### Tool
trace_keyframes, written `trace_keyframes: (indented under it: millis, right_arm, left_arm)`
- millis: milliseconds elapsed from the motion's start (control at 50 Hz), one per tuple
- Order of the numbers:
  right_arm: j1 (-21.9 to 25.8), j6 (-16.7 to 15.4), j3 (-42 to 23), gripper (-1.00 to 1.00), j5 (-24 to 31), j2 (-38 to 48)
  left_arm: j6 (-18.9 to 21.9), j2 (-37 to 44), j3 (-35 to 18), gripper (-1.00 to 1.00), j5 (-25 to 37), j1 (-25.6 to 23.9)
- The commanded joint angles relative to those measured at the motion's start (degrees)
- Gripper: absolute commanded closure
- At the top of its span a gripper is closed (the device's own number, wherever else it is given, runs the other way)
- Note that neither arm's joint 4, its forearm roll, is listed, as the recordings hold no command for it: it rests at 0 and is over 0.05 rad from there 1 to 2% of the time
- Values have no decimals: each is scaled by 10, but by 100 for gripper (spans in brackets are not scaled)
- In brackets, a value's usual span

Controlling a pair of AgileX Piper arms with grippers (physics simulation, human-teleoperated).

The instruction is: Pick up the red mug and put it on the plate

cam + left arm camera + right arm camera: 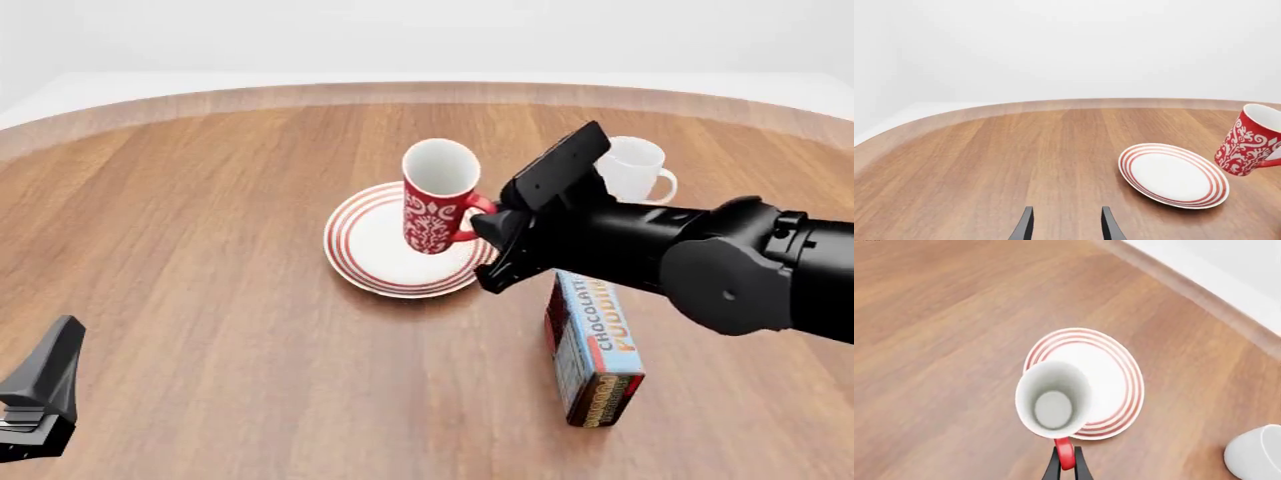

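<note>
The red mug (437, 206) with a white pattern is held by its handle in my right gripper (483, 226), which is shut on it. The mug hangs slightly tilted over the round white plate (364, 250) with red rings. In the right wrist view I look down into the mug (1053, 402). Its red handle sits between the fingers of my right gripper (1067, 466), and the plate (1112, 369) lies beneath. The left wrist view shows the plate (1173, 175) and the tilted mug (1249, 141). My left gripper (1067, 227) is open and empty, low at the near left (40, 395).
A plain white mug (638, 168) stands behind the right arm, also in the right wrist view (1257, 455). A chocolate pudding box (594, 345) stands upright near the right arm. The wooden table's rounded far edge (427, 90) curves behind.
</note>
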Motion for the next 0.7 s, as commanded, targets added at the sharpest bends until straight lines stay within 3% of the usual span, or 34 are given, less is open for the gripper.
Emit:
trace_keyframes:
  millis: [20, 440, 700]
  right_arm:
    - [-5, -6, -39, 100, -15, 41]
    - [-22, -28, -81, 100, -38, 111]
    - [-39, -23, -101, 100, -53, 148]
  left_arm:
    - [0, 0, 0, -100, 0, 0]
    - [0, 0, 0, -100, 0, 0]
    - [0, 0, 0, -100, 0, 0]
